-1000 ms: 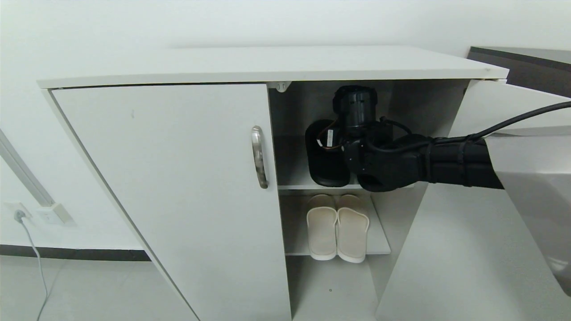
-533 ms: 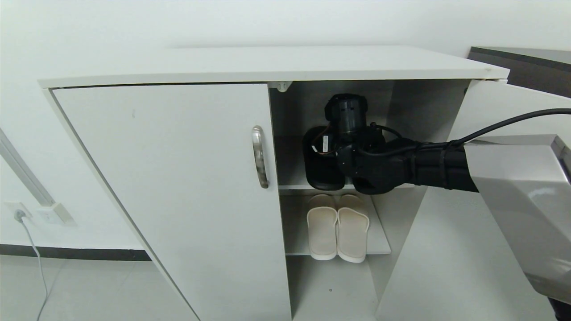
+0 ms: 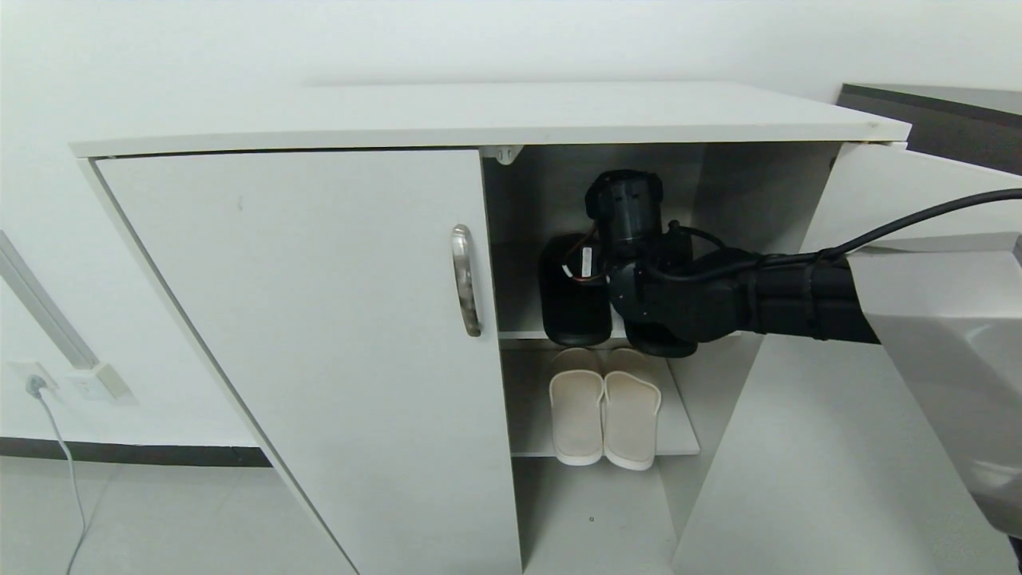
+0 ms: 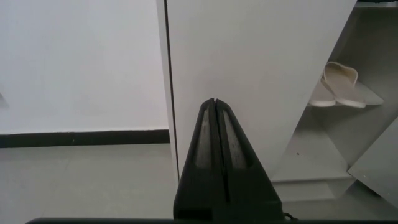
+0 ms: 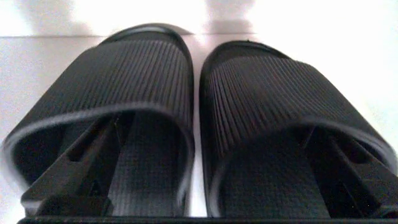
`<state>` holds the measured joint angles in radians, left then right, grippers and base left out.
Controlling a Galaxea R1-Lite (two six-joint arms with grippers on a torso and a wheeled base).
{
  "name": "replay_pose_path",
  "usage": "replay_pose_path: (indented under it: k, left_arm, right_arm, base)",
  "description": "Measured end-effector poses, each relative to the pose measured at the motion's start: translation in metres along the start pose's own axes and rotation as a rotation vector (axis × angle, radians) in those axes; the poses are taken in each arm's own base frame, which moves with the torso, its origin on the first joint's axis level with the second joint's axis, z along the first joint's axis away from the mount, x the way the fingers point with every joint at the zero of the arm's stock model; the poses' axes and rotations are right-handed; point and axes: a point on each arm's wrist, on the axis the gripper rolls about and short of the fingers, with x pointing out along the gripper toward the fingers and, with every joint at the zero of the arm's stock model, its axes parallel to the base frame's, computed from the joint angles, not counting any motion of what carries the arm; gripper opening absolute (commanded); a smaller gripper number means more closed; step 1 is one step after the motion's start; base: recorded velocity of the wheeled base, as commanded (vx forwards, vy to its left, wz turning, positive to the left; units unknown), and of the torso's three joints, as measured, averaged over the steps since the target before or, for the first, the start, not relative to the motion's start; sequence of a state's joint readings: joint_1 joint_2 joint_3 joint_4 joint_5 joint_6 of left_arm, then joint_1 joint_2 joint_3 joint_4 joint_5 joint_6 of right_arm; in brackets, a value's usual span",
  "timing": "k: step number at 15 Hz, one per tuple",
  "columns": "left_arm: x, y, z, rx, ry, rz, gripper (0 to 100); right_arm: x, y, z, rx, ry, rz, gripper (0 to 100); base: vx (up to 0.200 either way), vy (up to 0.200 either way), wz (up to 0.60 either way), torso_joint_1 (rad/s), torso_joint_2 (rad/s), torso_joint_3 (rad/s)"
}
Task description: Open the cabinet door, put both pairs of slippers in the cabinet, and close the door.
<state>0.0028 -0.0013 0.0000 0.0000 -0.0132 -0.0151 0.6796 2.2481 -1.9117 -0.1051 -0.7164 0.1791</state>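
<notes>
Two black slippers [image 3: 571, 297] lie side by side on the cabinet's upper shelf [image 3: 523, 329], seen close up as ribbed straps [image 5: 134, 81]. My right gripper [image 5: 205, 134] is open, with one finger under each strap, and its wrist [image 3: 639, 263] is inside the open right half. A white pair of slippers [image 3: 604, 407] rests on the lower shelf. The right cabinet door [image 3: 830, 415] is swung open. My left gripper [image 4: 214, 106] is shut and empty, low in front of the closed left door [image 4: 249, 68].
The closed left door [image 3: 303, 319] has a metal handle [image 3: 465, 279]. A wall socket with a cord [image 3: 32, 387] sits at the far left. Bare floor [image 4: 87, 180] lies in front of the cabinet.
My right gripper opened wide inside the cabinet. The black slippers shifted slightly left on the upper shelf, and the right one's heel now shows under the wrist.
</notes>
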Motion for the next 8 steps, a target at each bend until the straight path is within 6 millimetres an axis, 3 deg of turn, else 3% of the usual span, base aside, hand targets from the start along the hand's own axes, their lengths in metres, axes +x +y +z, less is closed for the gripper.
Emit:
replay_pose_path:
  k: [5,8]
  left_arm:
    - [0.0,0.0,0.0,0.001,0.0,0.0,0]
    - [0.0,0.0,0.0,0.003,0.0,-0.002,0]
  right_arm:
    - [-0.033,-0.01,0.0,-0.012,0.022,0.019,100]
    - [-0.063,-0.017,-0.007,-0.018,0.02,0.053,100]
  base:
    - [0.0,0.0,0.0,0.0,0.0,0.0]
    - [0.0,0.0,0.0,0.0,0.0,0.0]
